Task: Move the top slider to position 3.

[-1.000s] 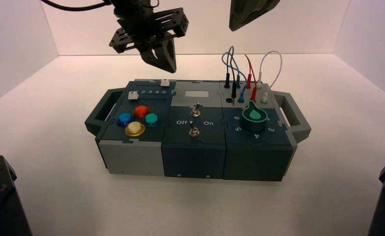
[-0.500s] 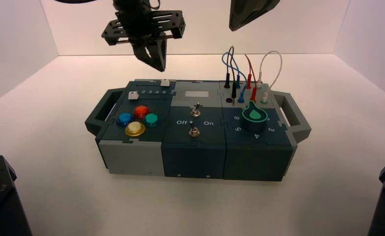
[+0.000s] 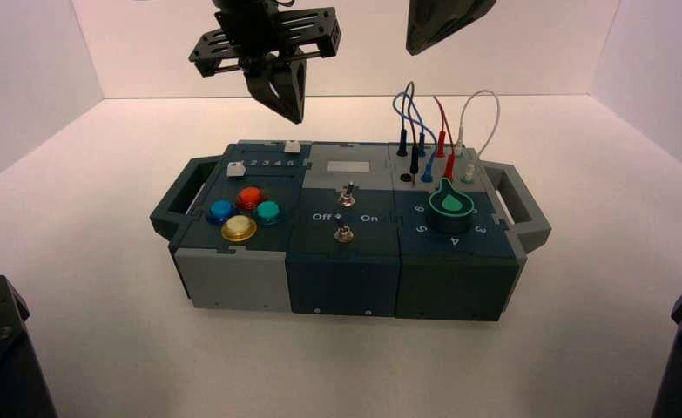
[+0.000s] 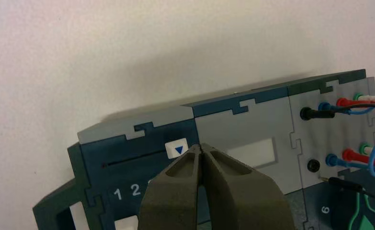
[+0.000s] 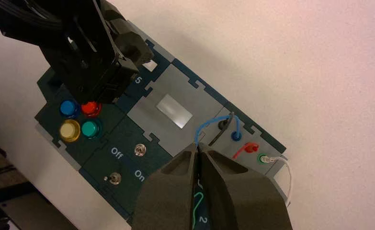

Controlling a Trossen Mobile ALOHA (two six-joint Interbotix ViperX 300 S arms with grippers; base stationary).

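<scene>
Box (image 3: 232,279) sits mid-worktop, front face toward the robot. Near to far on its left module: four coloured round buttons (image 3: 243,212), then the lower white knob (image 3: 237,170) beside the printed digit row, then the top slider (image 3: 292,146) at the far edge.

In the left wrist view the top slider (image 4: 176,149) sits at the end of its slot nearest the centre module, a blue triangle on its cap. Digits 1 and 2 read plainly there; position 3 (image 3: 266,163) is covered by the fingers in that view and only faintly readable from above.

Left gripper (image 3: 286,103) hangs above the box, just beside the top slider, tips pressed together, holding nothing. Right gripper (image 5: 198,148) parked high over the wire end, also closed and empty.

Step, as I read it: approach, no contact yet. Next move needs a descent to just beside the knob on the centre-module side, then a push along the slot toward the digits. Risk: overshooting, since the 3 is masked from the wrist.
</scene>
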